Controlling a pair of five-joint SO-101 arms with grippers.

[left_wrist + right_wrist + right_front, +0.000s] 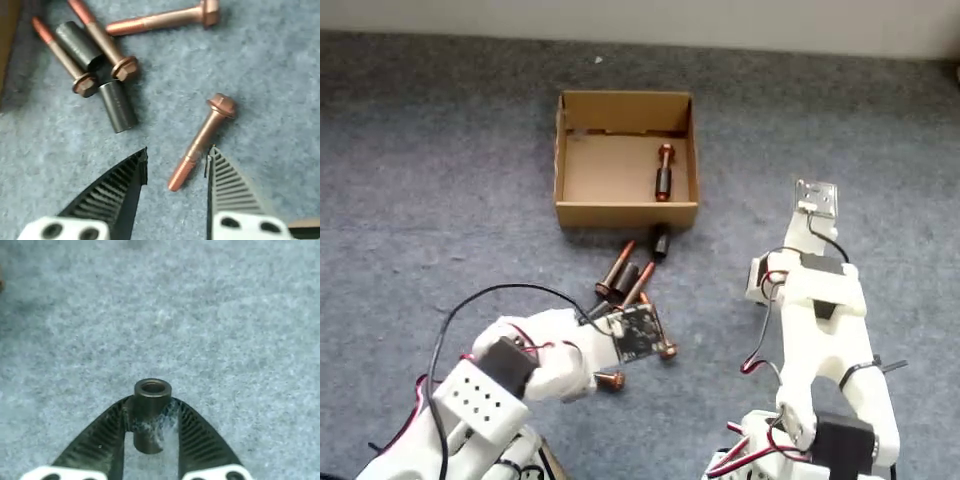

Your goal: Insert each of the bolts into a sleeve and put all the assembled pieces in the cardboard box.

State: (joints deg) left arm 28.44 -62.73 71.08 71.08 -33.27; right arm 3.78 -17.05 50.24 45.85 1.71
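Upright sleeve (pixel 150 410) between right jaws

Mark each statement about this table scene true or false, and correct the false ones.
1. The right gripper is shut on a sleeve. True.
2. The cardboard box is empty. False: one bolt in a sleeve lies inside it.
3. The left gripper is open, with a bare bolt lying within its opening. True.
4. Every bolt is already in the box. False: several bolts lie on the carpet outside it.
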